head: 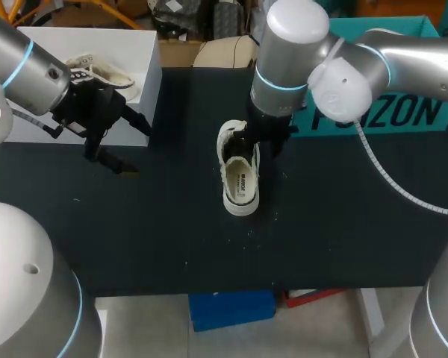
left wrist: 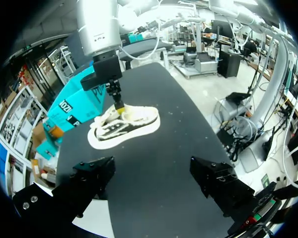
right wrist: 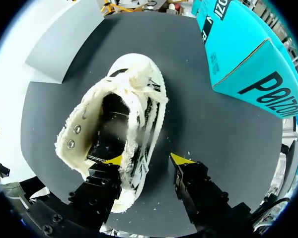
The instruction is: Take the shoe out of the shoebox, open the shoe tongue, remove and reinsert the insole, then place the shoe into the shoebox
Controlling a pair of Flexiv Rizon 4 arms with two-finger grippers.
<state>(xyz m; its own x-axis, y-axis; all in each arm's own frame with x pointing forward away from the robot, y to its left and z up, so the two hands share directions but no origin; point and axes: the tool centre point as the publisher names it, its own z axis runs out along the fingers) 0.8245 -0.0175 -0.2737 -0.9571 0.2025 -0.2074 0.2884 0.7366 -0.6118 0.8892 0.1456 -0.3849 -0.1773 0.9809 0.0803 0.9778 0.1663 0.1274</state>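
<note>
Lying near the middle of the black tabletop (head: 172,239), the cream canvas low-top shoe (head: 239,183) has one end toward the near edge, with bare surface on both sides and in front of it. The white cardboard shoebox (head: 138,45) sits at the far left corner and holds a second cream shoe (head: 108,74). A teal cardboard box (head: 403,112) lies along the far right side.

The right gripper (right wrist: 148,159) stands over the shoe's far end. Its fingers show below the arm in the head view. The right wrist view shows them apart, one yellow tip at the inner side of the shoe's laced wall, the other outside and clear of it.

The left gripper (head: 138,148) hovers spread wide and empty just in front of the shoebox, well apart from the shoe. Its wrist view shows the shoe's flank.
</note>
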